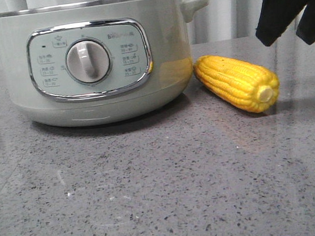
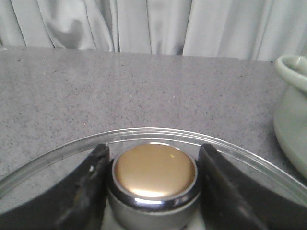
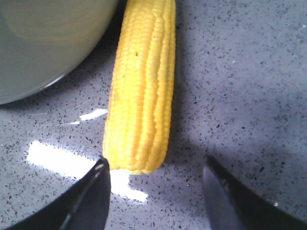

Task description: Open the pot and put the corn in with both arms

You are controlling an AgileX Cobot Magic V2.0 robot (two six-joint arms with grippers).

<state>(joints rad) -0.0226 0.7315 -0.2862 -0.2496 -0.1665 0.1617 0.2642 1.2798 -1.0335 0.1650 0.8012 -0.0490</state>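
Hovering above the speckled grey counter [image 1: 166, 191], our right gripper [image 3: 156, 191] hangs with its black fingers [image 3: 88, 201] spread wide and nothing between them; the corn [image 3: 141, 86] lies flat on the stone just ahead of the fingertips, its blunt end nearest one finger, its length running away from us toward the pot [image 1: 97, 62]. In the front view we see the cob [image 1: 237, 81] resting at the foot of the pale green cooker, its far tip close against the pot's wall, with the right gripper [image 1: 293, 8] well above and to the right of it. Our left gripper [image 2: 152, 187] is clamped on the gold-topped knob [image 2: 154, 171] of the glass lid [image 2: 144, 135], one dark finger [image 2: 84, 191] pressed to each side of the chrome collar. Ahead of that gripper we see grey countertop and a pale curtain [image 2: 153, 24], with a handle of the pot [image 2: 292, 69] off to one side.
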